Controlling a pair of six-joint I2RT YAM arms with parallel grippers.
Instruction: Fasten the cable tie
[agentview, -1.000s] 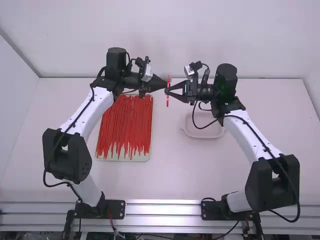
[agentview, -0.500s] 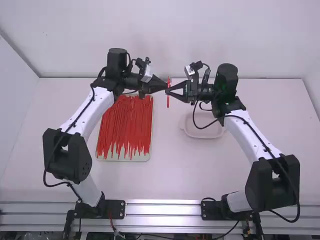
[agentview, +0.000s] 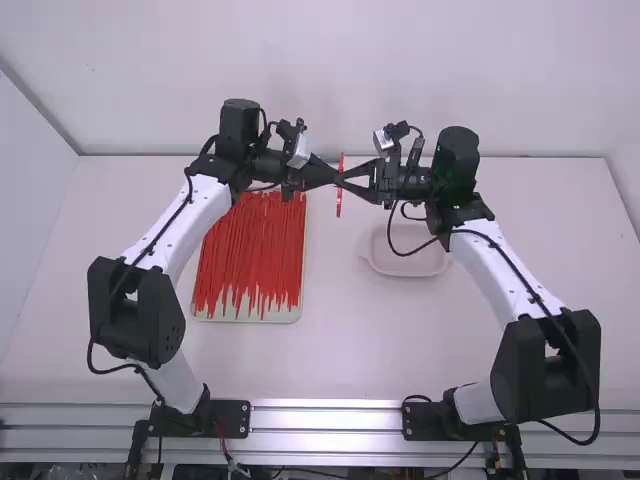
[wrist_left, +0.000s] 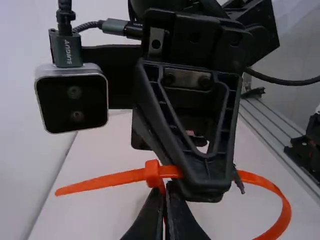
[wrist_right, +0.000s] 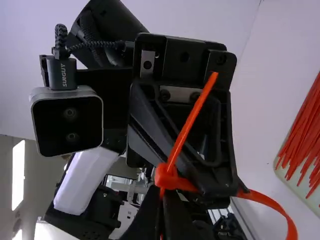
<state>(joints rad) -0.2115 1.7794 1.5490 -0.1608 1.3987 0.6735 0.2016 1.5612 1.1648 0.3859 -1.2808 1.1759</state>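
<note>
The left gripper and the right gripper meet tip to tip in the air above the middle of the table's far edge. Both are clenched on one red cable tie at its head, its strap bent into a loop and its tail poking out. Below, a tray of spare red ties lies left of the middle, and a white dish lies just right of it.
</note>
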